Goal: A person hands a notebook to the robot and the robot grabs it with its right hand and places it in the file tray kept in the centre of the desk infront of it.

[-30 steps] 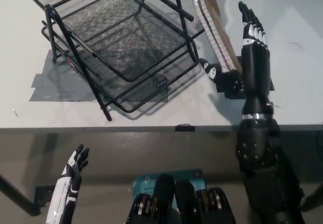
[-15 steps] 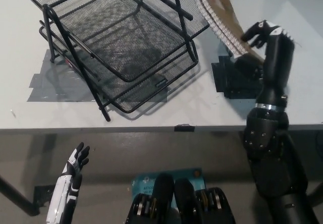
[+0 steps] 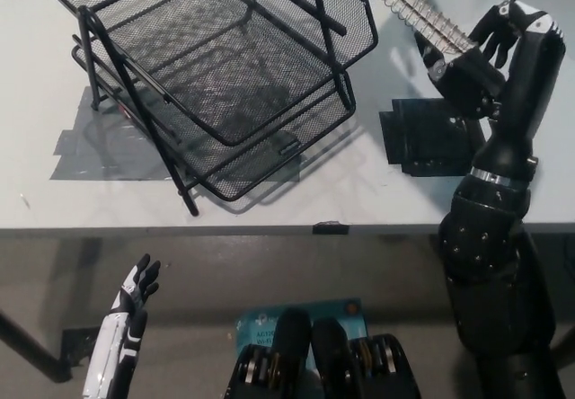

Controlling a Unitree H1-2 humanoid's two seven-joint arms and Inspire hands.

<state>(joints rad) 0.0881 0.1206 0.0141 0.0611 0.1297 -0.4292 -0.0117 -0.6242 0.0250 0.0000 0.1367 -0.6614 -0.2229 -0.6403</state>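
The pale grey worktop (image 3: 269,192) carries a patch of grey tape (image 3: 99,147) at its left side. A black rectangle (image 3: 427,138) lies flat at the right side, near the front edge. A small black clip (image 3: 329,229) sits on that edge. Below the worktop, on the floor, a teal label (image 3: 260,323) shows.

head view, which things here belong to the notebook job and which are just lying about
Part of the job:
- notebook, spiral edge showing
- right robot hand, closed on the notebook
- file tray, black mesh, mid desk

Just lying about:
- grey tape under the tray
- black patch on the desk
- left robot hand, open, resting below the desk edge
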